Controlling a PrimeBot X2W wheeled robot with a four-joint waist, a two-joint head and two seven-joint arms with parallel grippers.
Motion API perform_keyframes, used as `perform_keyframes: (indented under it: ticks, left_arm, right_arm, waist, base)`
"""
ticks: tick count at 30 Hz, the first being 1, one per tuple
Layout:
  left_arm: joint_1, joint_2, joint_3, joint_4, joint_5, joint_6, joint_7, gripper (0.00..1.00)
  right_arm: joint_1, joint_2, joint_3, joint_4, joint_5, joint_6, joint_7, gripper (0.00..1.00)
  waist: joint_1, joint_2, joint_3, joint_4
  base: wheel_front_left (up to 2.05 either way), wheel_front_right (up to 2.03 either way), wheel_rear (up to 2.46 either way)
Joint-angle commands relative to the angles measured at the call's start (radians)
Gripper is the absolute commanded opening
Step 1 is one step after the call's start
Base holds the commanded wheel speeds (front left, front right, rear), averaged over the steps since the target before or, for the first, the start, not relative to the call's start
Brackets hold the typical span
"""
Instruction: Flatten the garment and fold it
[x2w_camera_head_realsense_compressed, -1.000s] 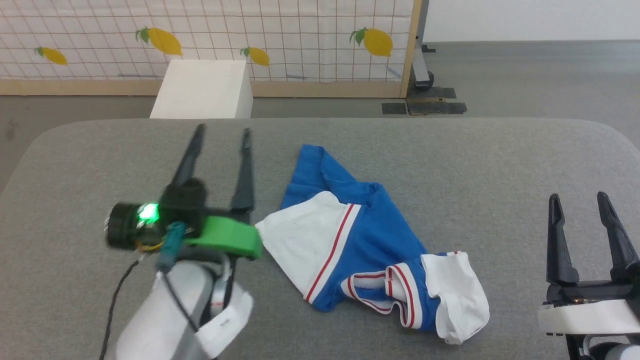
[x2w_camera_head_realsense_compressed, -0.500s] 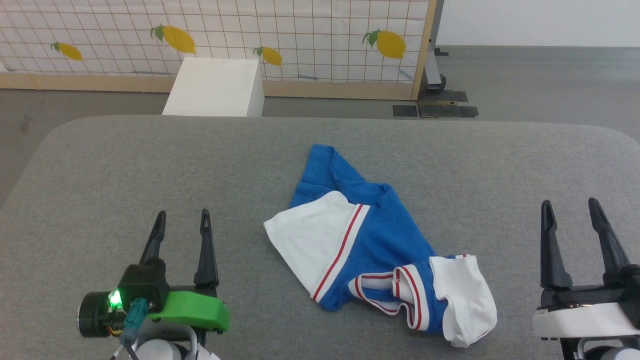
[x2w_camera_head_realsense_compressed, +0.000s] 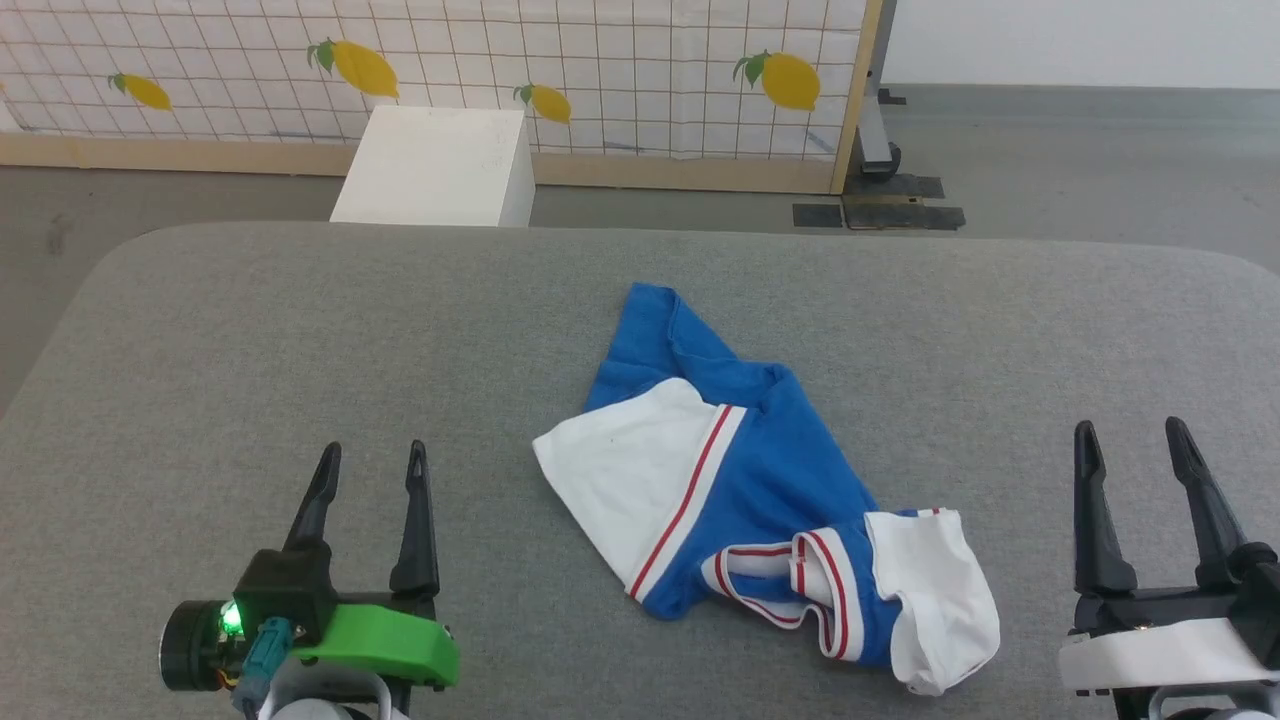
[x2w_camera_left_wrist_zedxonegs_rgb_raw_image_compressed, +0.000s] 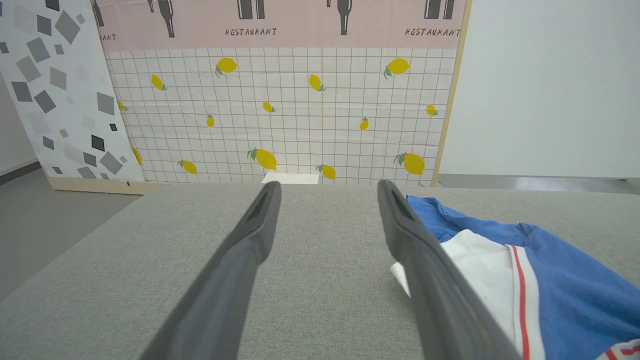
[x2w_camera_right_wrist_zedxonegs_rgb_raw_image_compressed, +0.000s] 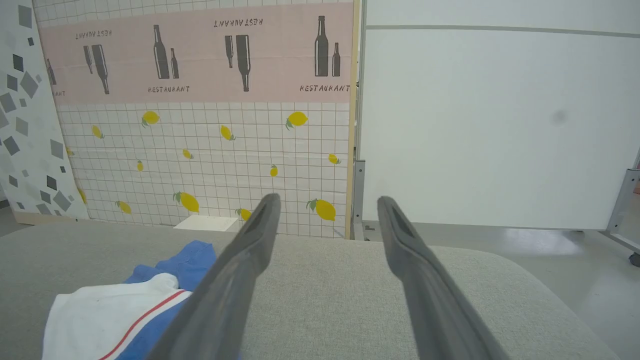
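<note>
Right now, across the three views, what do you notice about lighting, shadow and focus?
Head view: soft, even light; the garment is sharp and casts hardly any shadow on the table; a green lamp glows by the left pincer. Left wrist view: the near fingers look blurred, the garment crisp. Right wrist view: blurred fingers, some glare on the floor at the right.

The shirt (x2w_camera_head_realsense_compressed: 760, 480) lies bunched, its folds covering much of its own front. In the left wrist view a finger (x2w_camera_left_wrist_zedxonegs_rgb_raw_image_compressed: 425, 270) of the left claw (x2w_camera_head_realsense_compressed: 373, 450) covers its near white edge, and the picture's right edge crops it; the right wrist view's bottom edge crops it too. The desk (x2w_camera_head_realsense_compressed: 300, 330) hides the foot of the box (x2w_camera_head_realsense_compressed: 440, 165). The head view's bottom edge crops the base of the right claw (x2w_camera_head_realsense_compressed: 1129, 428).
</note>
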Motion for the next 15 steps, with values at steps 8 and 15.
perform_keyframes:
  ticks: [8,15]
  left_arm:
    - [0.014,-0.021,0.027,0.015,0.037,-0.033,-0.004,1.0]
    - [0.0,-0.029,0.043,0.032,0.059,-0.051,-0.004,1.0]
  right_arm:
    - [0.01,0.0,0.01,0.015,0.025,-0.002,-0.005,1.0]
    - [0.01,0.0,0.018,0.032,0.031,-0.002,-0.005,1.0]
  waist:
    - [0.0,0.0,-0.001,-0.002]
    - [0.0,0.0,-0.005,-0.009]
  base:
    - [0.0,0.0,0.0]
    - [0.0,0.0,0.0]
